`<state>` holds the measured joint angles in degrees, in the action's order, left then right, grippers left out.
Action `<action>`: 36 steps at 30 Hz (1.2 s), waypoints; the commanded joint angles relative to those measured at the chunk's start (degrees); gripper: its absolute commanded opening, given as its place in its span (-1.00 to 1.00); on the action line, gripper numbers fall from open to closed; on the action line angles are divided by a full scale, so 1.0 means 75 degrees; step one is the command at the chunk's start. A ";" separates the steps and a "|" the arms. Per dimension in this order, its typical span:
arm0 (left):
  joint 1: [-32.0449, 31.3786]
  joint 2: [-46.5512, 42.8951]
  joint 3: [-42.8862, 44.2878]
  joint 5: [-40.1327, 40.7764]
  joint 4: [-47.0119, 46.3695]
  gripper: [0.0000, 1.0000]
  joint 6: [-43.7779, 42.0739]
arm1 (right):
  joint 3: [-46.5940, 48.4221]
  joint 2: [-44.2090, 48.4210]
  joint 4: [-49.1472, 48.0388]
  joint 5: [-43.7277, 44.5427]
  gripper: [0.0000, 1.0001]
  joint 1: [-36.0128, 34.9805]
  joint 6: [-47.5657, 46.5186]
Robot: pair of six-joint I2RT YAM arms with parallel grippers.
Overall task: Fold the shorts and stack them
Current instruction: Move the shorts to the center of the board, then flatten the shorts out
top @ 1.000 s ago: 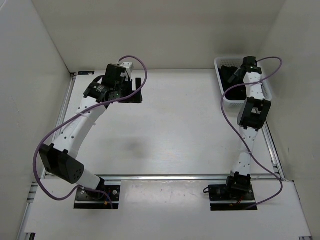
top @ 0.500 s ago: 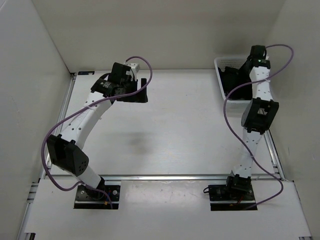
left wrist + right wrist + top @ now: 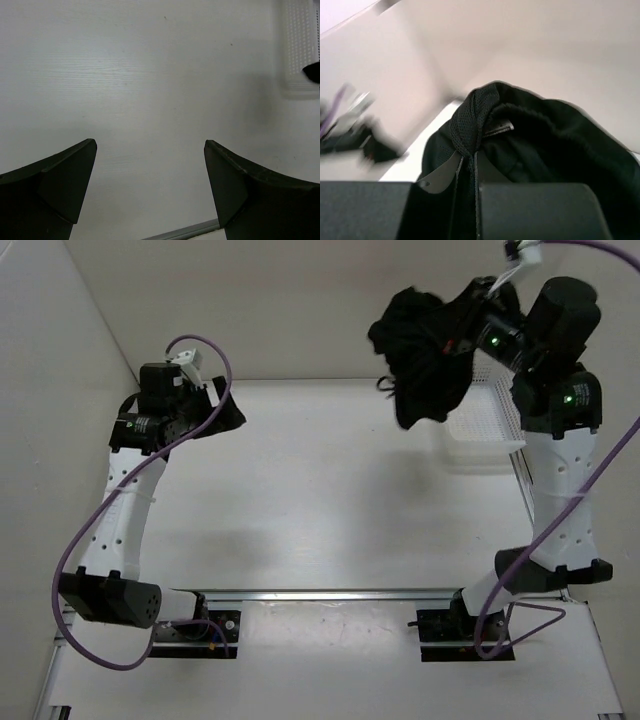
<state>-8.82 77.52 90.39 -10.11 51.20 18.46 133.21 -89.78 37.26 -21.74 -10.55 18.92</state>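
Fetching: right claw grasps black shorts above counter's far-right corner. Left claw released. Next, spread them flat.

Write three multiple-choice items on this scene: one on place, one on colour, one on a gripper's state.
1. Where are the shorts?
A. flat on the table
B. hanging from the right gripper, up in the air
C. in a drawer
2. Their colour?
A. white
B. black
C. purple
3. The left gripper is:
A. open, empty
B. shut on fabric
C. shut on a cable
Key: 1 B, fabric is pinched between its fingers and dangles; 2 B, dark throughout; 3 A, its fingers stand wide apart with only table between.
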 commanded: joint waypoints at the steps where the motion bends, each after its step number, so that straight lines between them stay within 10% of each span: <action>1: 0.0471 -0.0199 0.0264 -0.0199 0.0473 1.00 -0.0059 | -0.1336 0.0201 0.0259 -0.1053 -1.00 -0.0771 -0.0588; 7: 0.1305 -0.0432 0.0499 -0.0269 0.0930 1.00 -0.0059 | -0.4900 0.1398 0.0177 0.0563 -0.88 -0.2097 -0.0776; 8: 0.1374 -0.0433 0.0418 -0.0269 0.0931 1.00 -0.0059 | -0.5938 0.1470 0.0108 0.1169 0.13 -0.2098 -0.0776; 11: 0.1375 -0.0340 0.0020 -0.0747 0.0931 1.00 -0.0059 | -0.7047 0.1622 0.0177 0.1760 0.98 -0.1644 -0.0367; 15: 0.0790 -0.0175 -0.0917 -0.0948 0.0850 0.71 0.0012 | -0.7951 0.2208 0.0353 0.2218 0.84 -0.1219 0.0125; 17: 0.0452 -0.0175 -0.1536 -0.0949 0.0592 0.10 0.0314 | -0.8279 0.2384 0.0353 0.2219 0.33 -0.1219 0.0336; 18: 0.0333 -0.0071 -0.1726 -0.1030 0.0510 -0.15 0.0421 | -0.8408 0.2489 0.0353 0.2045 -0.26 -0.1219 0.0407; 21: -0.0229 0.0001 -0.2441 -0.0961 0.0206 -0.71 0.0911 | -0.8970 0.2490 0.0353 0.1867 -0.80 -0.1593 0.0746; 24: -0.0790 0.0246 -0.3177 -0.0868 -0.0204 -0.44 0.1543 | -0.9428 0.2409 0.0353 0.1937 -0.79 -0.2073 0.1203; 25: -0.0920 0.0339 -0.3355 -0.0797 -0.0322 0.18 0.1674 | -0.9510 0.2303 0.0272 0.1937 -0.17 -0.2179 0.1309; 27: -0.1213 0.0737 -0.3590 -0.0563 -0.0521 0.68 0.1897 | -0.9640 0.2198 0.0155 0.1937 0.42 -0.2495 0.1392; 30: -0.1285 0.1358 -0.3685 -0.0375 -0.0779 0.80 0.1969 | -0.9710 0.1776 0.0002 0.2148 0.96 -0.2882 0.1392; 36: -0.1285 0.2599 -0.2948 -0.0164 -0.1002 0.68 0.2039 | -0.9628 0.0874 -0.0349 0.2393 0.92 -0.2988 0.1392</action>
<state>-18.50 94.91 64.27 -12.91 46.72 32.75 60.10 -81.84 37.87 -5.80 -32.97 28.67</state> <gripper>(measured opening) 0.854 0.972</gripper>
